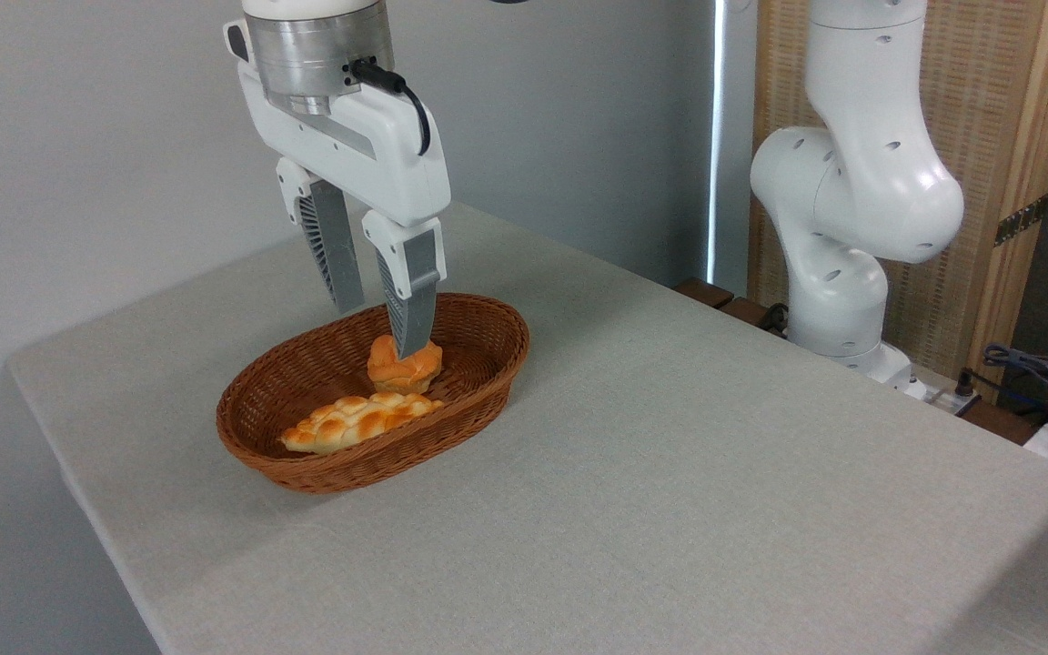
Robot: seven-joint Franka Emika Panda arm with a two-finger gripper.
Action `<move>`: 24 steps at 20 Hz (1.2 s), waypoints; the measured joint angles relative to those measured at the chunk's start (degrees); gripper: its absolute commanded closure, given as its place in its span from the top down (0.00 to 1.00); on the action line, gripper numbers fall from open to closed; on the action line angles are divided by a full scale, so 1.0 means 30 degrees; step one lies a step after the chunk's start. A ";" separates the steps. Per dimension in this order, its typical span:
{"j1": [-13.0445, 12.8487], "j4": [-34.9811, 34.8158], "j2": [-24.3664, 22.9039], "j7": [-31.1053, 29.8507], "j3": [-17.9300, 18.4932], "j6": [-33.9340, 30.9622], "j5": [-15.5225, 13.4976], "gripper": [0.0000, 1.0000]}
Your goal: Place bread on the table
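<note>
Right now the gripper [378,329] hangs over the wicker basket [478,359], its two grey fingers [339,246] spread apart with a clear gap between them. The nearer finger's tip sits in front of the bread [406,368], overlapping the bun's top edge; whether it touches the bun cannot be told from this angle. The farther finger ends above the basket's inner wall, to the left of the bun. Nothing is clamped between them.

The bread lies inside the basket, toward its back half, just behind the braided loaf [358,422], which stretches along the basket's front side. The two look close enough to touch, or nearly so.

The basket rests on the table [715,473] in the left part of the cloth, nearer the left edge and back corner than anything else. To the right of the basket and toward the front, the grey cloth runs wide and bare up to the near edge. The arm's white base [842,300] stands beyond the table's far right edge, with cables [1033,368] beside it.
</note>
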 measured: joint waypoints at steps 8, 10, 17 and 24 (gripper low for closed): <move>-0.0001 0.0000 0.0000 0.0001 0.0000 0.0000 0.0000 1.00; -0.0001 0.0000 0.0000 0.0001 0.0000 0.0000 0.0000 1.00; -0.0001 0.0000 0.0001 0.0001 -0.0001 0.0000 0.0000 1.00; -0.0201 -0.0035 0.0021 0.0005 -0.0341 0.0001 -0.0002 1.00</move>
